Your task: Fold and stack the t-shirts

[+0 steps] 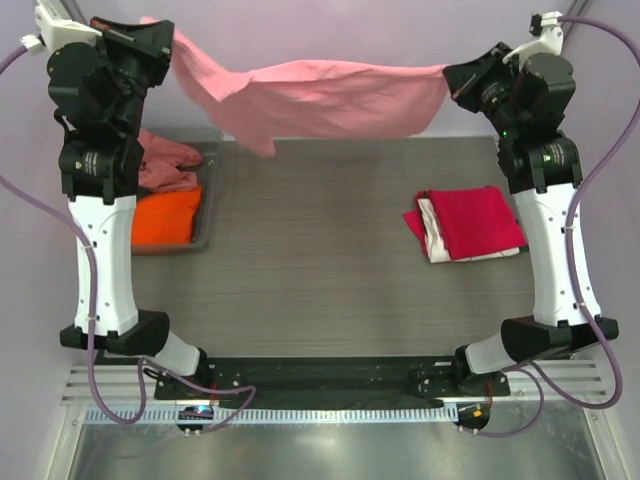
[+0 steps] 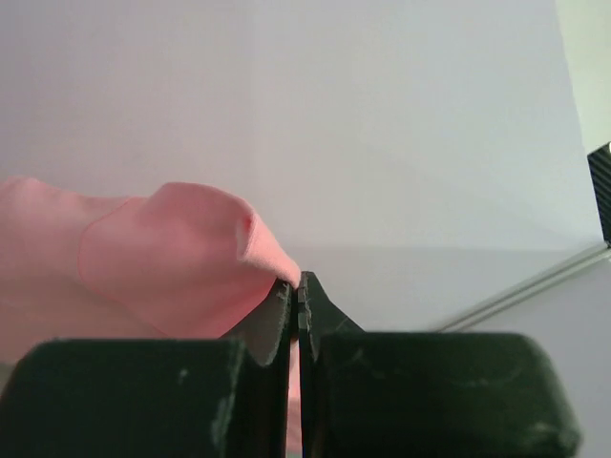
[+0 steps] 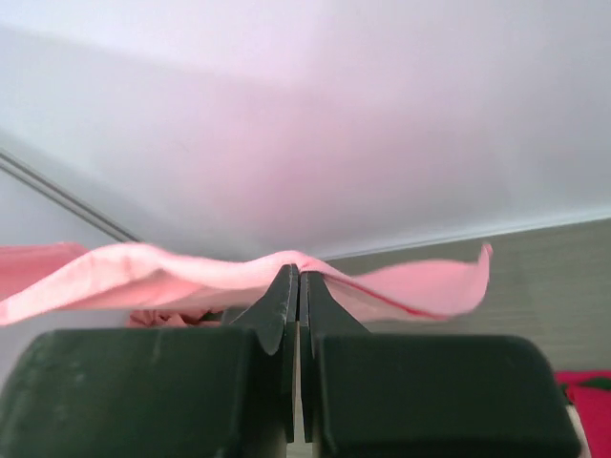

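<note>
A light pink t-shirt (image 1: 320, 100) hangs stretched in the air between both grippers at the far side of the table. My left gripper (image 1: 172, 48) is shut on its left end; the left wrist view shows the cloth (image 2: 181, 253) pinched at the fingertips. My right gripper (image 1: 450, 80) is shut on its right end; the right wrist view shows the cloth (image 3: 401, 286) draped over the tips. A folded stack with a crimson red t-shirt (image 1: 475, 220) on top of white and dark ones lies at the right.
A grey plastic tray (image 1: 207, 215) at the left holds an orange t-shirt (image 1: 165, 218) and a dusty rose one (image 1: 165, 160). The wall stands just behind the raised shirt. The dark wood-grain table (image 1: 310, 260) lies between tray and stack.
</note>
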`<state>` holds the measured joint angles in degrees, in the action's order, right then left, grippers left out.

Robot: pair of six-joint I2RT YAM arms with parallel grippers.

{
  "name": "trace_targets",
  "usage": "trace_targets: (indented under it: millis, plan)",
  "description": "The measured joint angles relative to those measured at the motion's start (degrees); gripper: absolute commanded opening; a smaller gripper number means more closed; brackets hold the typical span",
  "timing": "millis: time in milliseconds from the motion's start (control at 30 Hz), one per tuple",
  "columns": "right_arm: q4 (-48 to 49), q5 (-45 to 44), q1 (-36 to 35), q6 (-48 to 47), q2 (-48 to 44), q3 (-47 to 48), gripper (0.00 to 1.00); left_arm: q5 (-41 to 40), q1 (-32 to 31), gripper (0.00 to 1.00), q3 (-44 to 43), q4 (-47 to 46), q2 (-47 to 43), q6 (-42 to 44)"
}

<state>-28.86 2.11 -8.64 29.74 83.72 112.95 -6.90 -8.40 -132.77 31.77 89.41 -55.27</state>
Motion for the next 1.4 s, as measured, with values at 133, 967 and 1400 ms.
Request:
trace_targets:
  millis: [133, 967, 1400]
  plan:
    - [5.3, 5.6, 3.0, 2.0, 1.0, -4.6, 0.01, 0.0, 1.8, 0.0, 14.3, -10.0, -4.2, 1.6]
    - [18.6, 17.0, 9.5, 5.3, -20.9, -74.6, 0.01, 0.3, 0.3, 0.0, 97.5, -15.9, -48.2, -4.1]
    - [0.3, 16.3, 9.5, 5.3, -45.4, -84.6, 0.01, -3.1, 0.2, 0.0, 100.9, 8.5, -73.7, -7.1]
